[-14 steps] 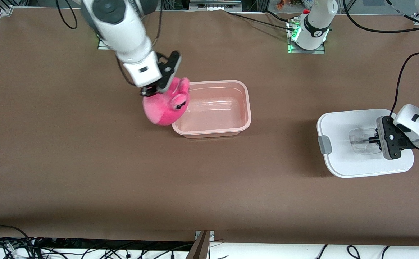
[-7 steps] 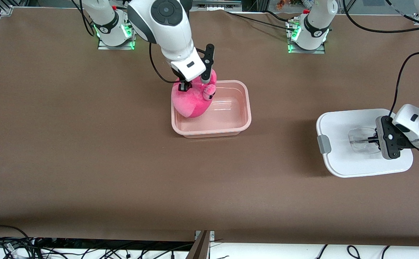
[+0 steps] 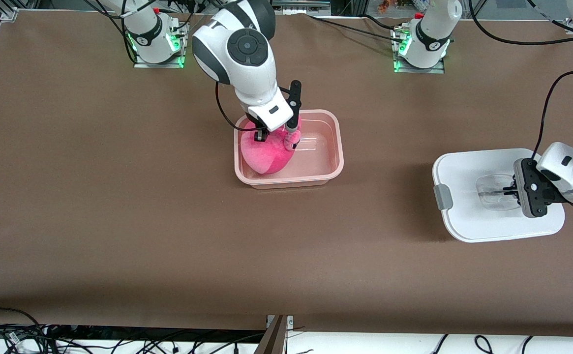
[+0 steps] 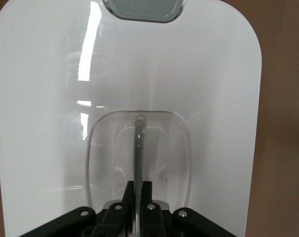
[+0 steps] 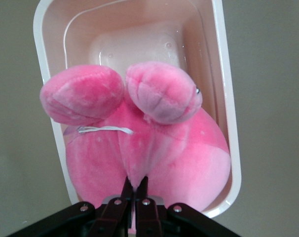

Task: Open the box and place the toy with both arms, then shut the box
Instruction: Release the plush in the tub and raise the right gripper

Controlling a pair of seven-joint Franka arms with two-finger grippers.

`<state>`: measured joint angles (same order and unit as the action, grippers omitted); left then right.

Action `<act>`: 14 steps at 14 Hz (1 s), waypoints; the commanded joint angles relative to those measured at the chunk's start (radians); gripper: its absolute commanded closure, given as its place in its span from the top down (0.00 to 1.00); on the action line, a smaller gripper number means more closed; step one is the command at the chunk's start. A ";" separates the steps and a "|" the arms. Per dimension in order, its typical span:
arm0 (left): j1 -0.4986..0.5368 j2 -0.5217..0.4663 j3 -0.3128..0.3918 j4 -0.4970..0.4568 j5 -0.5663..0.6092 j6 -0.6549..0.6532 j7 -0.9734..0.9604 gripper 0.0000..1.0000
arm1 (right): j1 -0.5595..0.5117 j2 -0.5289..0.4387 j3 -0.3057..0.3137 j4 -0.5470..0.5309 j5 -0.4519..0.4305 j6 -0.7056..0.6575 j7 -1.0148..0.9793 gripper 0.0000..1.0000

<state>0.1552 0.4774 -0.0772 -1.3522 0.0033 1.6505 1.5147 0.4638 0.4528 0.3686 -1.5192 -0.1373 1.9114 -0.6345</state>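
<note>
The open pinkish box (image 3: 338, 147) stands on the table's middle, without its lid. My right gripper (image 3: 276, 135) is shut on a pinch of the pink plush toy (image 3: 264, 155) and holds it inside the box, at the end toward the right arm. In the right wrist view the toy (image 5: 154, 143) fills that end of the box (image 5: 223, 74), ears up, pinched in the gripper (image 5: 135, 185). The white lid (image 3: 463, 216) is at the left arm's end of the table. My left gripper (image 3: 510, 189) is shut on the lid's clear handle (image 4: 138, 143).
A grey clip (image 3: 444, 197) is on the lid's edge toward the box. The arm bases (image 3: 153, 34) and cables are along the table's edge farthest from the front camera. More cables hang at the edge nearest it.
The right arm carried the toy from beside the box's end to over it, then lowered it into the box. The left gripper stayed on the lid's handle.
</note>
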 commanded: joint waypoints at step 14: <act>-0.003 -0.008 0.007 0.012 0.009 -0.020 0.021 0.00 | 0.078 0.191 -0.010 0.036 -0.068 0.199 0.212 1.00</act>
<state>0.1555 0.4774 -0.0754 -1.3522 0.0033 1.6497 1.5149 0.5228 0.6263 0.3651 -1.5160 -0.1848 2.1094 -0.4832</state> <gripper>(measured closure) 0.930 0.511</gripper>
